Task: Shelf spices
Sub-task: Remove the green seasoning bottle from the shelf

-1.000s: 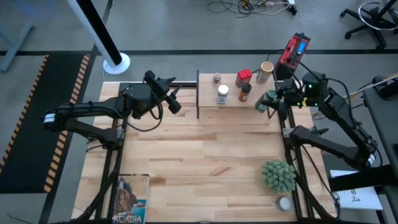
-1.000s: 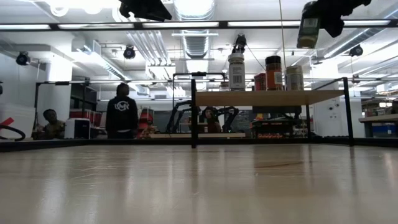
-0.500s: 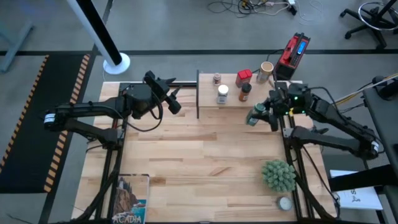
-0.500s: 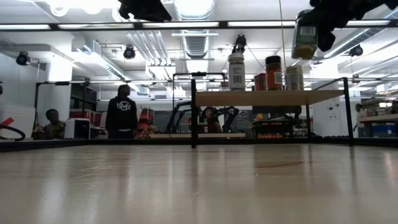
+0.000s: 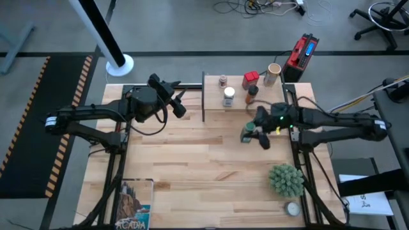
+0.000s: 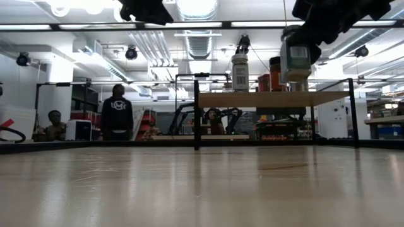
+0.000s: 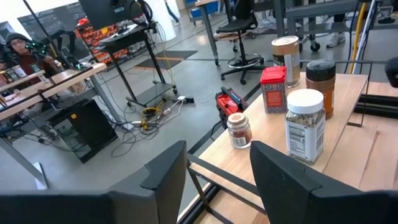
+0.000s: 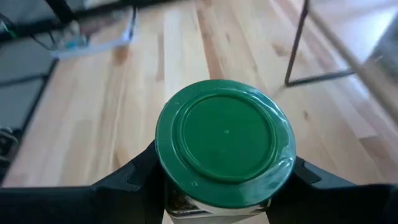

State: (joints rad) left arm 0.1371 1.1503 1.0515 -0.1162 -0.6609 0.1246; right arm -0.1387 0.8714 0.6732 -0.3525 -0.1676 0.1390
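My right gripper [image 5: 251, 135] is shut on a green-lidded spice jar [image 8: 225, 140] and holds it in the air in front of the shelf [image 5: 244, 102], a little toward the near edge. On the shelf stand a white-lidded jar [image 7: 305, 124], a small jar [image 7: 239, 129], a red tin [image 7: 273, 89], a black-lidded jar [image 7: 321, 84] and a tan cylinder [image 7: 286, 57]. My left gripper [image 5: 177, 102] hovers open beside the shelf's left end, with nothing between its fingers. My right gripper pinches the jar's body just below the green lid [image 8: 186, 199], one finger [image 8: 134, 177] on each side. The fingers slant down from the table's right. The jar [image 6: 295, 60] hangs upright, lid up, clear of table and shelf.
A spiky green plant [image 5: 285, 180] and a flat white round tin [image 5: 292, 208] sit at the near right. A printed booklet [image 5: 133, 203] lies at the near left corner. A red device [image 5: 301, 51] stands behind the shelf. People show in the room beyond.
My right gripper has carried the green-lidded jar from beside the shelf's right end toward the table's left and near edge, and somewhat down. The jar has stayed upright in the hold.
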